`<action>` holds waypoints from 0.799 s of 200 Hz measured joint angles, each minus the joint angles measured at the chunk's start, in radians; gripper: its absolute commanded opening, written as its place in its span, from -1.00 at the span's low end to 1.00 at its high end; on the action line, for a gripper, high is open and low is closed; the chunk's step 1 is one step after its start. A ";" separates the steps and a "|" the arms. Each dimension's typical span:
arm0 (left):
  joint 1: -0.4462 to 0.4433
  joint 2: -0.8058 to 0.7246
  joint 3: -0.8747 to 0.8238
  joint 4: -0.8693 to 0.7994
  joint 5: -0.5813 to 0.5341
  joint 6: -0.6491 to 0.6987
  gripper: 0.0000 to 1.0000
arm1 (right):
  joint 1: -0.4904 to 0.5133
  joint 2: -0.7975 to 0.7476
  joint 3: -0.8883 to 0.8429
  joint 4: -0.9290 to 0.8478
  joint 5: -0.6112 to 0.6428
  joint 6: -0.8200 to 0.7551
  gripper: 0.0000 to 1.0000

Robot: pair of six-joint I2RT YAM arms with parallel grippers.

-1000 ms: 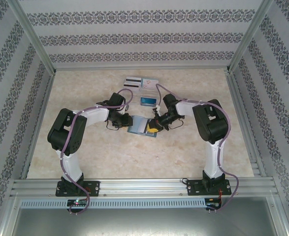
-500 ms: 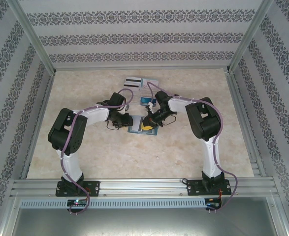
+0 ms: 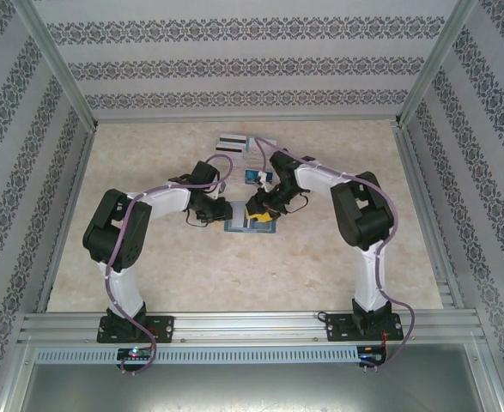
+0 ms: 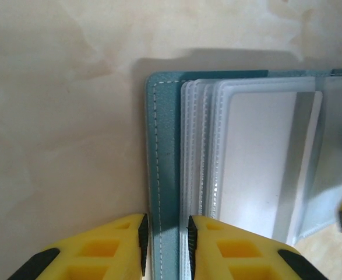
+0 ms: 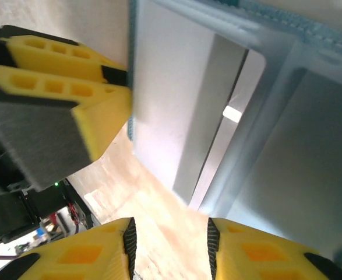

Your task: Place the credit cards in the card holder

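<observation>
The table [image 3: 148,257] I work on is pale beige with a marbled pattern, and at its far side, near the middle, I can make out what looks like a clear plastic tray [image 3: 253,160], though its outline is faint. 3 walls [image 3: 234,64] papered in white with dark floral bands close it in, with 2 slanting metal posts [image 3: 58,64] at the back corners. Along my near edge runs a ribbed aluminium rail [image 3: 252,326], and below it a perforated strip [image 3: 252,354].
</observation>
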 measured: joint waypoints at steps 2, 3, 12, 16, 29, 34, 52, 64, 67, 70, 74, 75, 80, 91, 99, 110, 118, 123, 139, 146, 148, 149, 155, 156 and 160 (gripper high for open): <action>0.000 -0.001 0.003 -0.003 0.000 0.000 -0.45 | -0.003 -0.009 -0.003 -0.002 0.003 -0.001 -0.17; 0.000 -0.002 0.004 -0.004 0.000 0.000 -0.45 | -0.003 -0.013 -0.003 -0.003 0.004 -0.002 -0.17; 0.000 -0.010 0.024 -0.020 0.000 0.001 -0.45 | -0.017 -0.062 -0.020 -0.007 0.019 -0.005 -0.16; 0.000 -0.013 0.036 -0.027 0.000 0.002 -0.45 | -0.023 -0.081 -0.028 -0.006 0.024 -0.007 -0.16; 0.002 -0.023 0.083 -0.047 -0.004 0.008 -0.44 | -0.043 -0.159 -0.067 -0.006 0.042 -0.011 -0.16; 0.002 -0.024 0.103 -0.048 -0.006 0.011 -0.44 | -0.048 -0.190 -0.085 -0.006 0.049 -0.012 -0.16; 0.007 -0.024 0.174 -0.054 -0.016 0.031 -0.44 | -0.055 -0.279 -0.160 0.002 0.069 -0.013 -0.15; 0.010 -0.011 0.225 -0.060 -0.023 0.048 -0.44 | -0.031 -0.318 -0.219 0.023 0.090 -0.010 -0.15; 0.011 -0.003 0.238 -0.061 -0.023 0.051 -0.44 | -0.021 -0.324 -0.234 0.029 0.100 -0.007 -0.15; 0.012 0.005 0.254 -0.061 -0.023 0.056 -0.44 | -0.010 -0.330 -0.251 0.036 0.106 -0.005 -0.16; 0.013 0.018 0.271 -0.062 -0.022 0.060 -0.44 | 0.006 -0.335 -0.271 0.048 0.116 0.003 -0.16; 0.013 0.022 0.278 -0.063 -0.022 0.061 -0.44 | 0.011 -0.337 -0.278 0.053 0.119 0.005 -0.16; 0.013 0.043 0.301 -0.063 -0.022 0.066 -0.44 | 0.035 -0.338 -0.304 0.071 0.131 0.013 -0.15; 0.015 0.089 0.336 -0.060 -0.021 0.077 -0.44 | 0.086 -0.336 -0.355 0.109 0.156 0.032 -0.17; 0.015 0.121 0.349 -0.060 -0.019 0.082 -0.45 | 0.119 -0.332 -0.386 0.136 0.176 0.049 -0.17; 0.015 0.161 0.353 -0.062 -0.019 0.089 -0.45 | 0.158 -0.322 -0.415 0.179 0.196 0.073 -0.18; 0.015 0.183 0.353 -0.068 -0.019 0.094 -0.45 | 0.175 -0.310 -0.434 0.220 0.216 0.093 -0.18; 0.015 0.196 0.353 -0.071 -0.019 0.095 -0.45 | 0.179 -0.303 -0.443 0.245 0.225 0.105 -0.20; 0.015 0.216 0.348 -0.072 -0.018 0.101 -0.45 | 0.180 -0.274 -0.462 0.314 0.264 0.138 -0.21; 0.015 0.217 0.344 -0.073 -0.018 0.103 -0.45 | 0.180 -0.264 -0.465 0.332 0.272 0.149 -0.21; 0.015 0.217 0.344 -0.074 -0.018 0.103 -0.45 | 0.180 -0.263 -0.465 0.334 0.271 0.150 -0.21; 0.015 0.217 0.343 -0.074 -0.018 0.103 -0.45 | 0.180 -0.263 -0.465 0.334 0.271 0.151 -0.22; 0.015 0.217 0.343 -0.075 -0.017 0.105 -0.45 | 0.178 -0.264 -0.467 0.340 0.271 0.161 -0.22; 0.015 0.217 0.343 -0.075 -0.017 0.106 -0.45 | 0.178 -0.264 -0.467 0.342 0.272 0.163 -0.22; 0.015 0.217 0.343 -0.074 -0.017 0.106 -0.45 | 0.178 -0.264 -0.467 0.348 0.274 0.166 -0.22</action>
